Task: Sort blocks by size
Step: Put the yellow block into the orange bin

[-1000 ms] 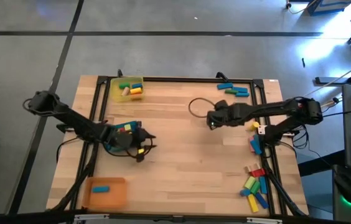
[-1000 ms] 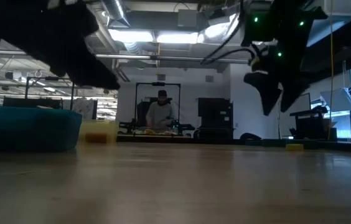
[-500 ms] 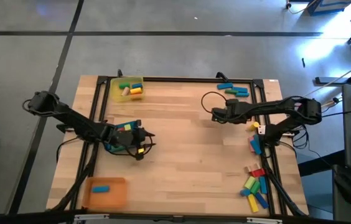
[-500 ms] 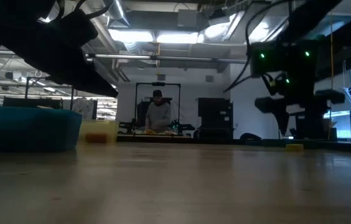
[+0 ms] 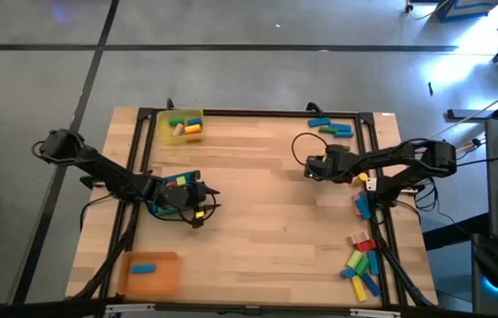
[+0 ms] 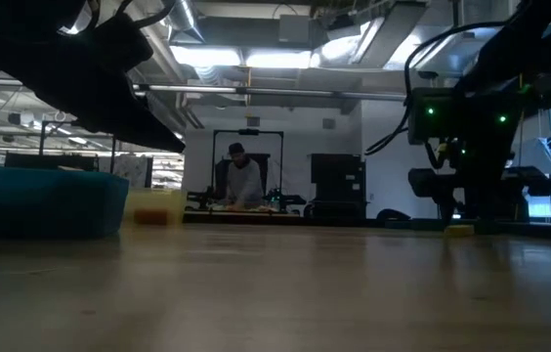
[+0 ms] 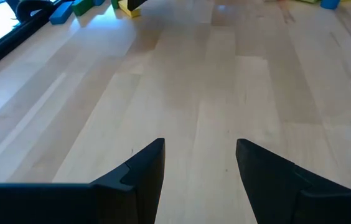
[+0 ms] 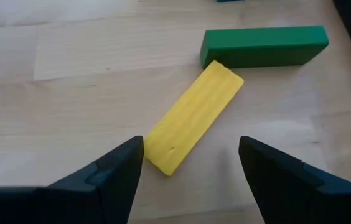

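Moved: right gripper [image 8: 191, 163] swings toward the right edge — jaws apart over a yellow block [image 8: 193, 116] beside a green block [image 8: 262, 46].
Left gripper [image 7: 200, 163]: apart, empty — waiting mid-surface.
Meaning: likely a pick.

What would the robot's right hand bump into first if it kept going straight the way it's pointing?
Most likely the yellow block. The open right hand has it lying slantwise on the table right ahead, between its fingers. The green block lies just beyond, touching the yellow one's far corner.
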### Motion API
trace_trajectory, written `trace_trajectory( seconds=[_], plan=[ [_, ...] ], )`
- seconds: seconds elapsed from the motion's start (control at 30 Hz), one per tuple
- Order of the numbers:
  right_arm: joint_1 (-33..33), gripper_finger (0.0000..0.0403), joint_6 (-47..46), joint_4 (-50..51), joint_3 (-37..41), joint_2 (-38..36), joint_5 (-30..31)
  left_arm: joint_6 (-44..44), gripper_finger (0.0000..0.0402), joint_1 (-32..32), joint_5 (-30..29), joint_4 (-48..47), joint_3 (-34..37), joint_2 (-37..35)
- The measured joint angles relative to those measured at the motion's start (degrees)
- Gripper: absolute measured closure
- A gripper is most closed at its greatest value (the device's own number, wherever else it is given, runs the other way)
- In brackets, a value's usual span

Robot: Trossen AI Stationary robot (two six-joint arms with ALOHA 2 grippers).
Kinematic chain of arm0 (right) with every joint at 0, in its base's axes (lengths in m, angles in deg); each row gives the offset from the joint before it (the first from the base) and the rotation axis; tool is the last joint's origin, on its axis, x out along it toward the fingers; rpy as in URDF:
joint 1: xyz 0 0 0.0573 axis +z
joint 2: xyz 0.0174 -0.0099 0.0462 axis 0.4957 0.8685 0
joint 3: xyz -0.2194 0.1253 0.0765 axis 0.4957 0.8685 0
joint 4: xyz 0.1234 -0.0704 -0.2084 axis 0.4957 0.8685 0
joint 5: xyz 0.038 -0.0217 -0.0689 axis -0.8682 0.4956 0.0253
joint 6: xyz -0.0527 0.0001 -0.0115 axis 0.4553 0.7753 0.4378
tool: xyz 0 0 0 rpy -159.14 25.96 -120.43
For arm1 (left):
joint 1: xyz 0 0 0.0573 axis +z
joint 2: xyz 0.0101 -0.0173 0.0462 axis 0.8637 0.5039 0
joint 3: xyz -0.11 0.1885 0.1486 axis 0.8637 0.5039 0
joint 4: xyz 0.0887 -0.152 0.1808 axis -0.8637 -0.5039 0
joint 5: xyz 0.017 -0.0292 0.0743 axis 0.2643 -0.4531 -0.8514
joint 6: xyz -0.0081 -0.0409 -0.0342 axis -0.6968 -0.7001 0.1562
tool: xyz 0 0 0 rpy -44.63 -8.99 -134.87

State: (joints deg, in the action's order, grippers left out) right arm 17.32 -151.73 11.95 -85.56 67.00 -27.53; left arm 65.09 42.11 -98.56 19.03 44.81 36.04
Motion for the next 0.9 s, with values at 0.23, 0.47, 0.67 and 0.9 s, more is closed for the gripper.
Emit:
trace_trajectory(
  seconds=[0.23,0.47,0.67,0.9],
  plan=[
    [0.0,0.0134,-0.9,-1.5,0.1,0.1,2.7,0.0,0.022,0.0,0.0,0.0,0.0,0.0],
    [-0.9,0.0134,-2.5,-2.8,0.0,0.1,4.9,0.0,0.022,0.0,0.0,0.0,0.0,0.0],
    [-0.9,0.0134,-2.7,-2.9,0.0,2.0,5.5,0.0,0.022,0.0,0.0,0.0,0.0,0.0],
    [-0.7,0.0134,-4.0,-5.4,-0.1,8.8,5.4,-0.1,0.022,0.0,0.0,0.0,0.0,0.0]
  ],
)
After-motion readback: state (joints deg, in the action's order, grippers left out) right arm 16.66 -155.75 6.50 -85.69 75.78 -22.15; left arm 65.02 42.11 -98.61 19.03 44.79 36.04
